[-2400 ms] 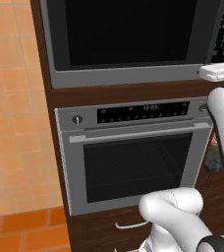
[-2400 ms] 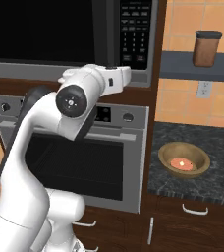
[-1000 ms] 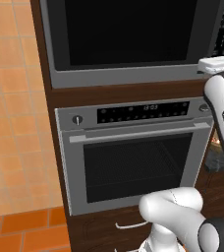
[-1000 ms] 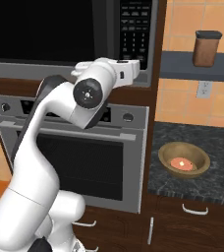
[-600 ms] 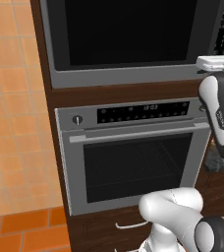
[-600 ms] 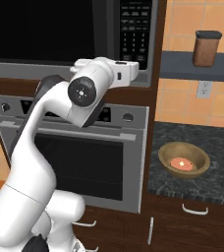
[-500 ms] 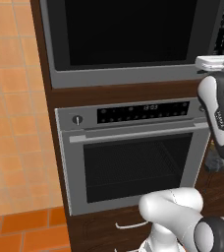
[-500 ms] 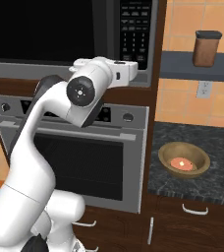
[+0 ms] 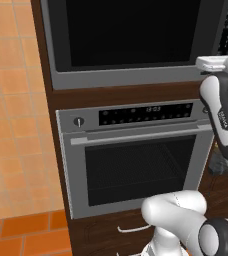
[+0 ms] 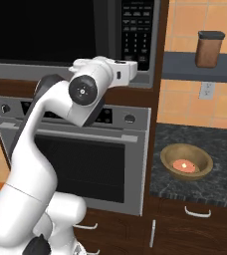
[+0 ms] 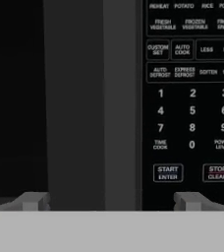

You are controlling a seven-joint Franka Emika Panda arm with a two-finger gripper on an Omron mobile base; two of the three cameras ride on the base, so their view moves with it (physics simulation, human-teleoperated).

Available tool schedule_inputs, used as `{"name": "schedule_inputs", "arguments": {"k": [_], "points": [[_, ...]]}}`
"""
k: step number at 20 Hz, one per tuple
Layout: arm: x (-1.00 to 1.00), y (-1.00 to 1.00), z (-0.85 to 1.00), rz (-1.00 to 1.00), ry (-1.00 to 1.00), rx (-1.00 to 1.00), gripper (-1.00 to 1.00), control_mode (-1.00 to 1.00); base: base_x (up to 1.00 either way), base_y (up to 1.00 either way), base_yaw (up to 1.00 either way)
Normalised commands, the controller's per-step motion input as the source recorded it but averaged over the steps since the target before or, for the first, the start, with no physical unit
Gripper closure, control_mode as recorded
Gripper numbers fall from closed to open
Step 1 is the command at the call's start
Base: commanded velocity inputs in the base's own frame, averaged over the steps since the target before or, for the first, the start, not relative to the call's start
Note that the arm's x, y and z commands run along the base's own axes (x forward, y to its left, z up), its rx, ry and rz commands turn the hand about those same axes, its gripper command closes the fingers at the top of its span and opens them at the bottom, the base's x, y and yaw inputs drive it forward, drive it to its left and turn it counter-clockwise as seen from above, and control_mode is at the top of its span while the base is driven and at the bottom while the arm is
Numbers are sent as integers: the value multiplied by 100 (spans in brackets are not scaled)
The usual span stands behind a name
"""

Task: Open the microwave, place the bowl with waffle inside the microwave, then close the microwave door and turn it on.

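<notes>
Left base view: the microwave (image 9: 131,35) sits built in above the silver oven (image 9: 136,155), filling the 12 o'clock part of the frame. The microwave door (image 9: 128,30) is shut, flush with its silver-grey frame. The white arm rises at 3 o'clock, wrist level with the door's lower right corner.

Right base view: the arm reaches up to the microwave's lower edge below the keypad (image 10: 138,30). The bowl (image 10: 186,161) with the waffle (image 10: 183,165) rests on the dark desk (image 10: 220,159) at 4 o'clock, well apart from the arm.

Hand view: the tool (image 11: 111,202) faces the door's dark vertical bar handle (image 11: 92,103), fingertips (image 11: 33,201) spread wide, one at 7 o'clock and one at 5 o'clock, clamped on nothing. The handle stands between them, toward 11 o'clock; the keypad is at 2 o'clock.

Handling, as judged: the door is rigid and hinged, its glass smooth and poor for gripping; the bar handle is the place to take hold, fingers straddling it mid-height, pulling along the hinge arc. The bowl looks light, stiff and shallow; the rim suits a pinch, kept level.
</notes>
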Motion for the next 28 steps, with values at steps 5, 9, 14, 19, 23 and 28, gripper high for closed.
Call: {"name": "schedule_inputs", "arguments": {"k": [5,9,14,19,23,28], "points": [[22,-2,0,0,3,0,-100,-100,0,0,0],[21,0,0,0,4,0,-100,-100,0,0,0],[16,0,0,0,3,0,-100,-100,0,0,0],[1,0,0,0,0,0,-100,-100,0,0,0],[6,0,0,0,0,0,-100,-100,0,0,0],[0,0,0,0,0,0,-100,-100,0,0,0]]}}
